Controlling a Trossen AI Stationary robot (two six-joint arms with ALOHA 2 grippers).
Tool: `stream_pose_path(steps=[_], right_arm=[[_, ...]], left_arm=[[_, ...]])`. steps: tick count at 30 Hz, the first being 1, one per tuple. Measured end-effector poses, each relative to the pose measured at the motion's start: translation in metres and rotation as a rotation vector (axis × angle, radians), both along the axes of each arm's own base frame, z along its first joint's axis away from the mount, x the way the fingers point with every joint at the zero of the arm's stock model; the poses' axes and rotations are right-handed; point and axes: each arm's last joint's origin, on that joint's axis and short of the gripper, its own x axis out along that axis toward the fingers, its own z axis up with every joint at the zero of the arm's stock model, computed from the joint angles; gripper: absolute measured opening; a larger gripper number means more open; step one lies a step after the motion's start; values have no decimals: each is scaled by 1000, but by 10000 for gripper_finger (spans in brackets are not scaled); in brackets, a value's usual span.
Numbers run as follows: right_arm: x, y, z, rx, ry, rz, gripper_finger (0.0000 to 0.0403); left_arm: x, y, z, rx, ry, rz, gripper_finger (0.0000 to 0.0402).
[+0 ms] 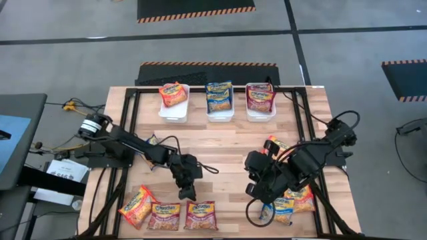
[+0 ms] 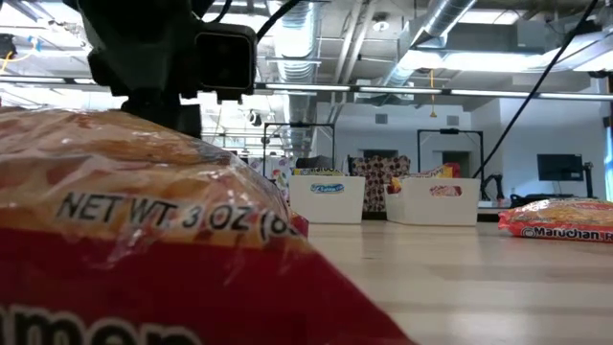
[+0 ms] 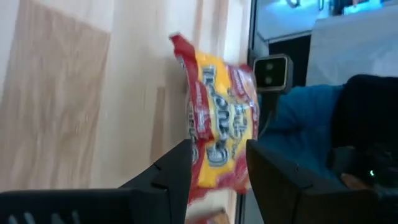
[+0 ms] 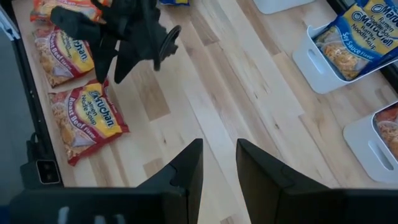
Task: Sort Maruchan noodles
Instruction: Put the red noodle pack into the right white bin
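Three Maruchan packets lie flat by the near edge: an orange one [image 1: 138, 207] and two dark red ones [image 1: 165, 217], [image 1: 200, 215]. My left gripper [image 1: 187, 193] is open and points down over the far end of the right-hand red packet [image 3: 221, 124]. In the left wrist view its fingers stand on either side of that packet, and no touch shows. My right gripper [image 1: 257, 190] is open over bare wood [image 4: 217, 162]. More packets lie under the right arm [image 1: 293, 200], and an orange one [image 1: 277, 143] lies farther back.
Three white bins stand along the far edge, holding orange [image 1: 173, 100], blue-and-yellow [image 1: 219, 99] and dark red [image 1: 260, 100] packets. Bare wood lies between the two arms and the bins. In the low view a red packet [image 2: 144, 249] fills the foreground, with the left arm [image 2: 144, 48] above it.
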Motion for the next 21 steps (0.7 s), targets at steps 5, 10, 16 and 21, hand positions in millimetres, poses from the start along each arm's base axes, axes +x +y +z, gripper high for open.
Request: stream_pose_path(steps=[5,10,16,21], right_arm=[[1,1,0,6,-9,0,120],[1,1,1,10,-14,0,120],[1,1,1,11,-16,1,120],[1,1,1,11,-16,1,120]], left_arm=[[0,-8,-9,21,16,-14,136],[-1,-12,-14,42,28,-8,136],[-1,-14,-15,54,27,-1,136],[-3,-18,-15,58,29,-12,136]])
